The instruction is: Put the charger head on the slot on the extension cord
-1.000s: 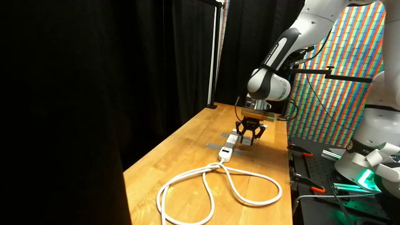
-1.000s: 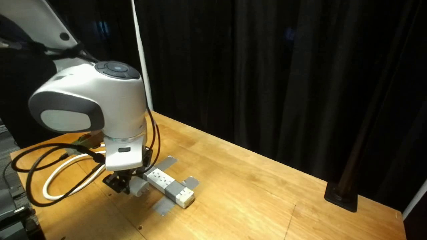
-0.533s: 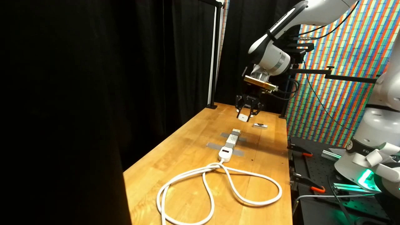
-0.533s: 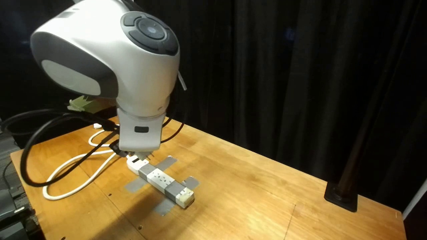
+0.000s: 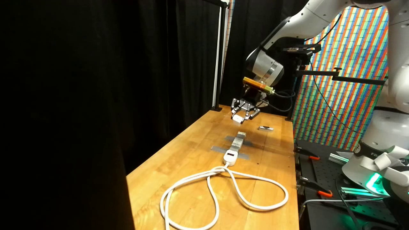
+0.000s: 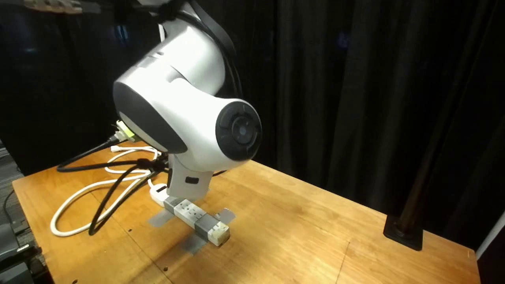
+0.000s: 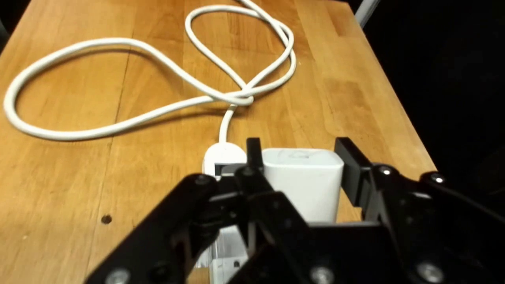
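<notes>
From the left of the wrist view, the extension cord (image 7: 236,96) lies slack in wide loops, perhaps so that it does not tug; its skin looks smooth and rubbery on the grained wooden table (image 7: 59,189). Next comes the socket block (image 7: 225,153), strapped down with grey tape (image 6: 206,224), presumably to stop it skidding when pressed; it is long, white and round-ended, with small dark slots (image 6: 190,210) facing upward in an exterior view. Further right the gripper (image 7: 298,154) is clenched on the charger head (image 7: 305,189), pinching its two sides, likely to leave the plug end free. The head is a smooth white box with softened corners, plastic by its look, held in the air apart from the block; whether directly over it I cannot tell. Past the table's right edge all is dark, probably the folded black curtain (image 6: 315,98).
</notes>
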